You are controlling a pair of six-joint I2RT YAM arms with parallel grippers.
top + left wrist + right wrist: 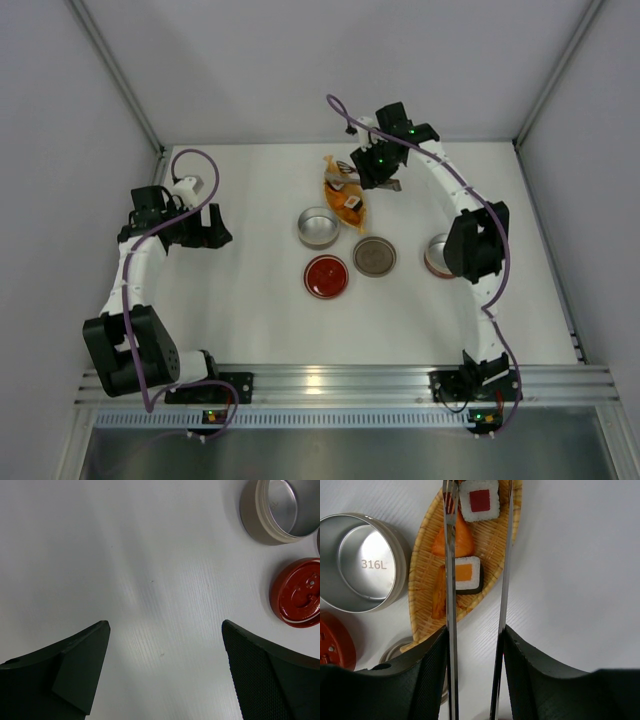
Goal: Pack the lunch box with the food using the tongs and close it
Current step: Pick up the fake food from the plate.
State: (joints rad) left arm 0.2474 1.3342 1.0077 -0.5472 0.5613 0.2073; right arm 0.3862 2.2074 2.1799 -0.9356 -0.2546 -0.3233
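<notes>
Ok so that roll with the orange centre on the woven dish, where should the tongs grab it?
Probably across the orange-centred roll, two opposite side faces, with the tongs coming down from above. It lies face up and squarish on the woven dish, so those sides are parallel; an orange lump crowds one side.

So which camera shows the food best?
The right wrist view: the food sits close and sharp on the leaf-shaped dish. The top view shows only tiny pieces beside the right gripper; the left wrist view shows none.
</notes>
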